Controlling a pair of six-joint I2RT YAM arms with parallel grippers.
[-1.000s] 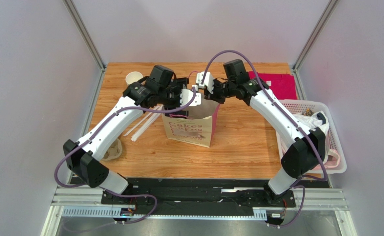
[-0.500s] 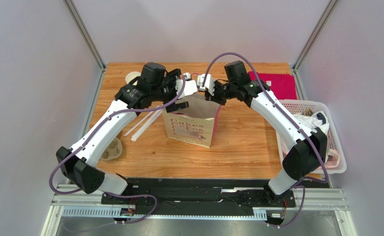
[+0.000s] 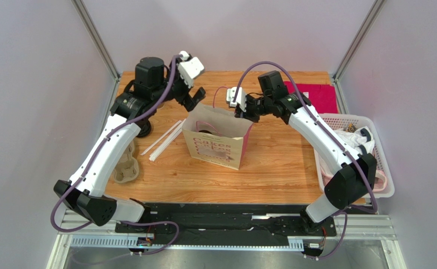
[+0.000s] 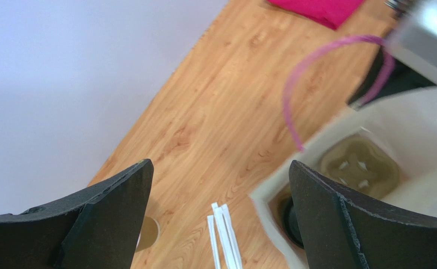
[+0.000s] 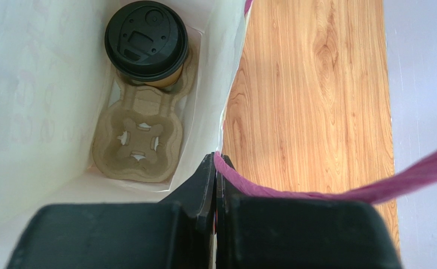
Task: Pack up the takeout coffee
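Takeout coffee [image 5: 146,39] sits in the carrier [image 5: 139,134] inside the bag [image 3: 218,148]; right gripper [image 5: 215,168] pinches the bag's rim, left gripper [image 4: 218,168] is wide and empty. A tug may tip the bag.

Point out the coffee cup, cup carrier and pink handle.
coffee cup [image 5: 146,39]: right wrist view, black lid
cup carrier [image 5: 169,134]: right wrist view, empty pocket's rim
pink handle [image 5: 316,194]: right wrist view, stretched strap

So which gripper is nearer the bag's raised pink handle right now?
Right. The right gripper is shut on the bag's rim beside the pink handle's end; the left gripper hangs open beside the bag's far left corner.
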